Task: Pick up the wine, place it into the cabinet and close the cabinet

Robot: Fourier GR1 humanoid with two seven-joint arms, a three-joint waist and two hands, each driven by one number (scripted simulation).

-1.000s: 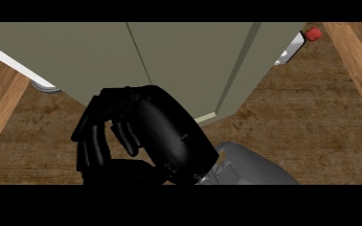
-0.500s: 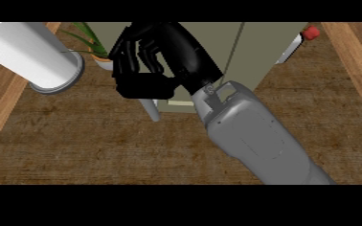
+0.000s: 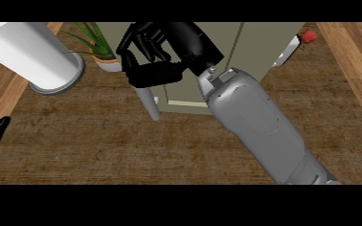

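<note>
Right of the curled fingers (image 3: 145,52), wine (image 3: 293,50) stands apart.

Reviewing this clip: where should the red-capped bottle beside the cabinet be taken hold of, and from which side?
Probably on the pale body just below the cap of the red-capped bottle, coming from the view's right. The cabinet stands close along its left side and hides its lower part, so only the right side looks open to fingers.

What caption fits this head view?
Right hand curled at the cabinet door's edge, beside a white cylinder and potted plant.
</note>
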